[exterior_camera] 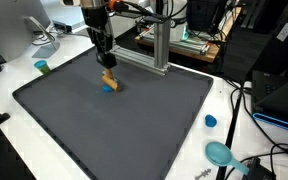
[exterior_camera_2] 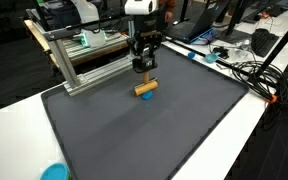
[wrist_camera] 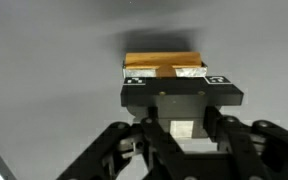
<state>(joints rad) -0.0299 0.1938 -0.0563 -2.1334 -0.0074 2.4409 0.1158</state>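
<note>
Wooden roller (wrist_camera: 164, 63), upper end hidden, clamped between gripper (wrist_camera: 174, 85) fingers; blue piece (exterior_camera: 108, 88) underneath.

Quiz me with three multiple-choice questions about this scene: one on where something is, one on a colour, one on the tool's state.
1. Where is the wooden roller?
A) over the grey mat, at the tool
B) on the white table beside the mat
C) on top of the metal frame

2. What colour is the small piece beside the roller?
A) red
B) blue
C) yellow

3. How does the tool stand?
A) wide open, far from the roller
B) shut on the roller
C) out of sight

Answers:
1 A: both exterior views show it well inside the mat's edges.
2 B: blue shows at the roller's lower end.
3 B: the wrist view shows the roller between the fingers.
</note>
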